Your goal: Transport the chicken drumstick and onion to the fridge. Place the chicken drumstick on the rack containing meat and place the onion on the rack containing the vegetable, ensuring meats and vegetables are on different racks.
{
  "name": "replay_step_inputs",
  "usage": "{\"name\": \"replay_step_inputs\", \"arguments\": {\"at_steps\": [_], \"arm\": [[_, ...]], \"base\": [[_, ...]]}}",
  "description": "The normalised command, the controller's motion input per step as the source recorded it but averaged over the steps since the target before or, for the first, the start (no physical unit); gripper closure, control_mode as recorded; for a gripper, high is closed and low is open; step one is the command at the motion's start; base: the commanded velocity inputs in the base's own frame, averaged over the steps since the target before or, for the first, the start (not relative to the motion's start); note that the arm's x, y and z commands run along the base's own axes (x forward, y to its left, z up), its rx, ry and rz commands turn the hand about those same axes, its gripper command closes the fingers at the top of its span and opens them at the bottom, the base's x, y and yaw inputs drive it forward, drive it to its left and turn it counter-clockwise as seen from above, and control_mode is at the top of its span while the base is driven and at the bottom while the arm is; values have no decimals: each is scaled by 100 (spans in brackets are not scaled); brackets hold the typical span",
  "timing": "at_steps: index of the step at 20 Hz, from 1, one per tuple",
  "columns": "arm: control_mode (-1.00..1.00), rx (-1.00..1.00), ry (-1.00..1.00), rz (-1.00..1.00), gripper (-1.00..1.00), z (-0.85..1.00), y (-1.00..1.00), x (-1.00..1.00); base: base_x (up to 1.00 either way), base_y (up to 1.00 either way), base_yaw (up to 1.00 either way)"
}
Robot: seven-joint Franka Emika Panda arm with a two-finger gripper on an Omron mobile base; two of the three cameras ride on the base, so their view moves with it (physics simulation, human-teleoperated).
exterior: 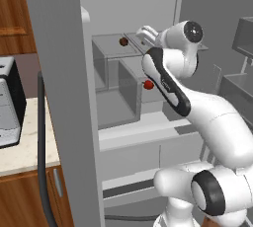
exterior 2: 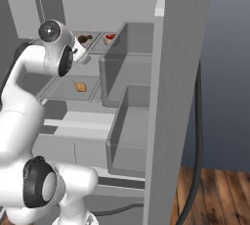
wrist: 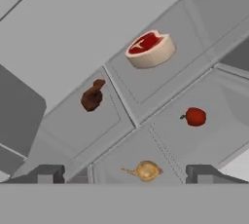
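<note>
From the left base view, the open grey fridge (exterior: 64,73) shows translucent racks; a dark brown chicken drumstick (exterior: 123,41) lies on the upper one. In the right base view, a tan onion (exterior 2: 80,86) sits on the lower rack. In the hand view, the gripper (wrist: 124,173) is released above the onion, near a red vegetable (wrist: 195,116); a pale-rimmed steak (wrist: 151,48) shares the drumstick's rack.

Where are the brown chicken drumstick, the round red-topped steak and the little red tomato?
Brown chicken drumstick (wrist: 92,96): hand view, on its thick meaty end.
Round red-topped steak with the pale rim (wrist: 151,49): hand view, on its side, below the red top.
Small red tomato (wrist: 195,116): hand view, middle of its round body.
</note>
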Motion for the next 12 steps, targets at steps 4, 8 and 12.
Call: {"name": "replay_step_inputs", "arguments": {"at_steps": [4, 8, 12], "arm": [[-100, 3, -6, 1, -100, 7, -14, -100], [-100, 0, -5, 0, -100, 5, -4, -100], [-100, 1, -2, 0, -100, 17, -10, -100]], "base": [[0, 0, 0], [0, 0, 0], [0, 0, 0]]}}
